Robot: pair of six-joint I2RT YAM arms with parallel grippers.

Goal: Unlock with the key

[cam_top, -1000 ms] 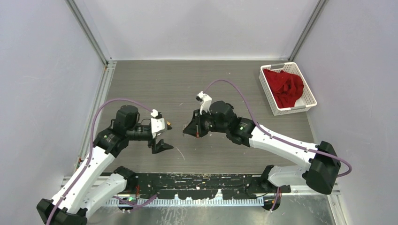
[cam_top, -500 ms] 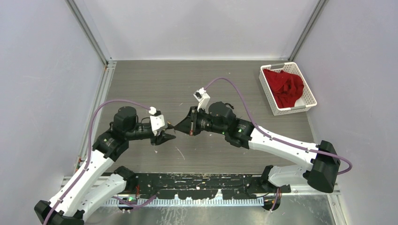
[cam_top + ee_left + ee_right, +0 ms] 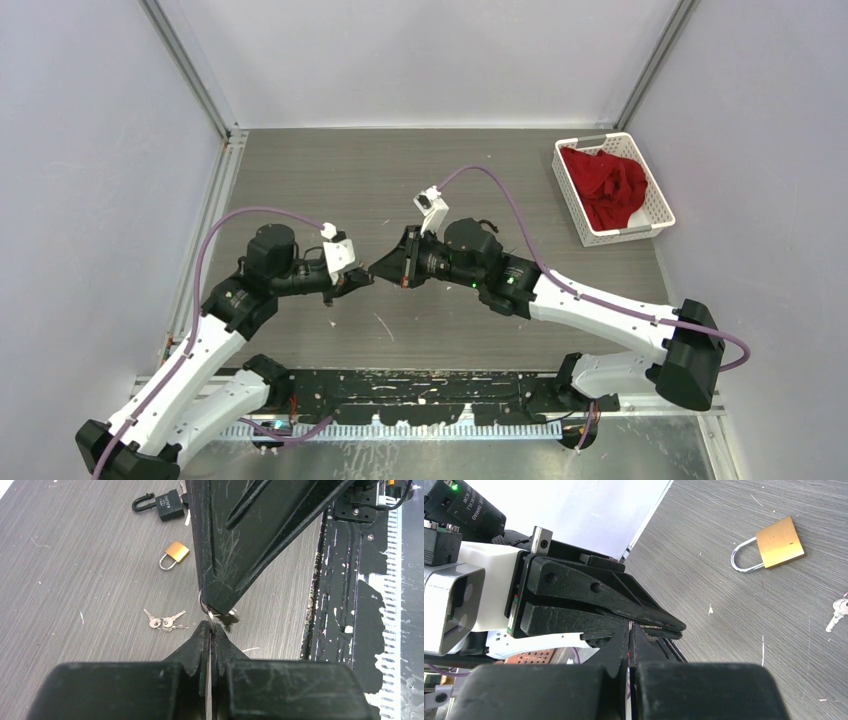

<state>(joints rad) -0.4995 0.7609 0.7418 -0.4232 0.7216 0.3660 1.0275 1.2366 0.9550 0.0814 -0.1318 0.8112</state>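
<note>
My two grippers meet tip to tip above the middle of the table. In the left wrist view my left gripper (image 3: 210,628) is shut on a thin silver key (image 3: 210,615) that hangs from a ring (image 3: 201,601). My right gripper's fingers (image 3: 220,555) pinch that ring from above. The right gripper (image 3: 630,628) is shut, with the left fingers (image 3: 624,605) lying across its tip. On the table below lie a brass padlock (image 3: 175,554), a black padlock (image 3: 167,505) and a loose bunch of keys (image 3: 162,622). From above, both padlocks are hidden under the left gripper (image 3: 360,277) and right gripper (image 3: 379,268).
A white basket (image 3: 652,180) holding a red cloth (image 3: 610,185) stands at the back right. A black rail (image 3: 340,605) runs along the table's near edge. The brass padlock (image 3: 774,545) and part of the key bunch (image 3: 836,611) lie left of my right gripper.
My left gripper has barely moved and has shut on the key. The right gripper rose and shifted left early in the second, then held still.
</note>
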